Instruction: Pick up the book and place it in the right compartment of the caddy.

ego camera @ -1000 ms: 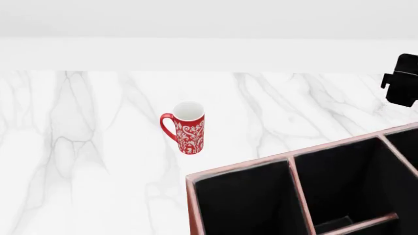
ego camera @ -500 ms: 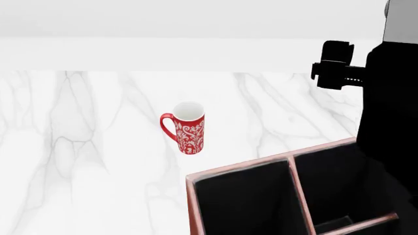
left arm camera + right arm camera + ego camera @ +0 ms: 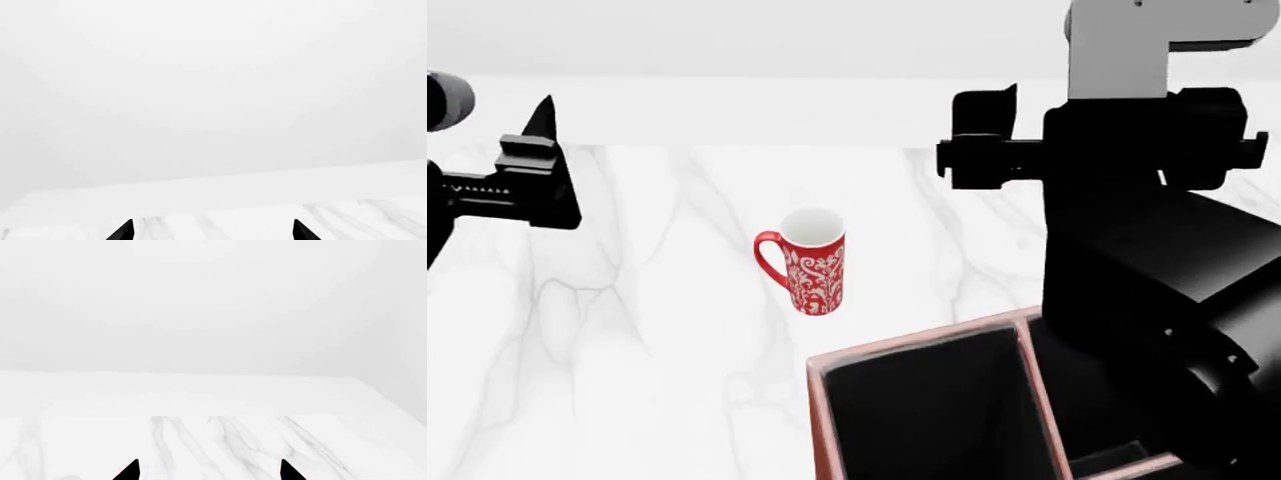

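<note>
So, left to right in the head view: our left hand (image 3: 541,150) sits at the left edge, raised above the desk (image 3: 627,300), pointing toward the far wall. Its wrist view shows two black fingertips (image 3: 122,231) well apart with nothing between them, only white marble and the blank wall beyond, so that hand is spread and empty.

Next, near the middle of the desk, the red mug (image 3: 806,262) with white pattern stands upright, handle toward our left, white inside. It's apart from both hands.

Below and to the right of the mug, the caddy (image 3: 817,385) fills the lower right corner: reddish-brown rim with pale worn edges, black interior, a divider (image 3: 1041,395) separating the left compartment from what lies further right. The right compartment is mostly hidden behind our right arm (image 3: 1148,260).

That arm is a big black mass over the caddy's right side, grey link at the top. Our right hand (image 3: 981,140) points toward the far wall, above the desk. Its wrist view shows two fingertips (image 3: 128,471) apart, nothing held, marble desk ahead, so spread too.

Book: we can't see it in any view.
</note>
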Robot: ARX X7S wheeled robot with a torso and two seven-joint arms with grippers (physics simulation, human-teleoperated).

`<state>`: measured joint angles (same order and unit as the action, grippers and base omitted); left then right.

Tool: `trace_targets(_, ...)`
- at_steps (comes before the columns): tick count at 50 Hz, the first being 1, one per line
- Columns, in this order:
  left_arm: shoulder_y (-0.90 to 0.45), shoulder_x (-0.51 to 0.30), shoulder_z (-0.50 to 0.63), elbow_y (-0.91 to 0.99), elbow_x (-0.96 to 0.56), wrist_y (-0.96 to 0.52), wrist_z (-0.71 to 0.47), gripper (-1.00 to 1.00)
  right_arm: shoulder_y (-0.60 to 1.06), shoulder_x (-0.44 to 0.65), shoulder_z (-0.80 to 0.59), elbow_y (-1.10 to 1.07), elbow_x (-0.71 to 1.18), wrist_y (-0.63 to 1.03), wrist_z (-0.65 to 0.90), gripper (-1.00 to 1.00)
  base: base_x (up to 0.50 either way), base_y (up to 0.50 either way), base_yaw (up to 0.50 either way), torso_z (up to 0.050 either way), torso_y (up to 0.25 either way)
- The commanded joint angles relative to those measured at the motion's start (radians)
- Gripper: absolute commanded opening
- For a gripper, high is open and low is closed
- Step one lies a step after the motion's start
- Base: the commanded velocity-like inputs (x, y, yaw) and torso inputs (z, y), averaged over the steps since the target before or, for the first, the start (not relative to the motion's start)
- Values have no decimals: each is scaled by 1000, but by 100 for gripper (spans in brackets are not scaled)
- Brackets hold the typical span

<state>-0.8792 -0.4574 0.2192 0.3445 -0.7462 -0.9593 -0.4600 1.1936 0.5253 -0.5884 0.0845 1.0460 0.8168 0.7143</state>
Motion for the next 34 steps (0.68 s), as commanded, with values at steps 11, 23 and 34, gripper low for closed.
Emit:
trace_targets(11, -128, 60, 93, -69, 11, -12, 36, 100, -3, -31, -9, -85, 40, 29, 29, 100, 0, 0, 0, 0, 0)
trace_targets(23, -138, 62, 101, -68, 7, -14, 38, 100, 5, -38, -11, -92, 49, 35, 29, 100, 0, 0, 0, 0, 0)
trace_targets(34, -148, 66, 108, -66, 2, -16, 39, 100, 5, -38, -15, -100, 53, 38, 28, 100, 0, 0, 0, 0, 0)
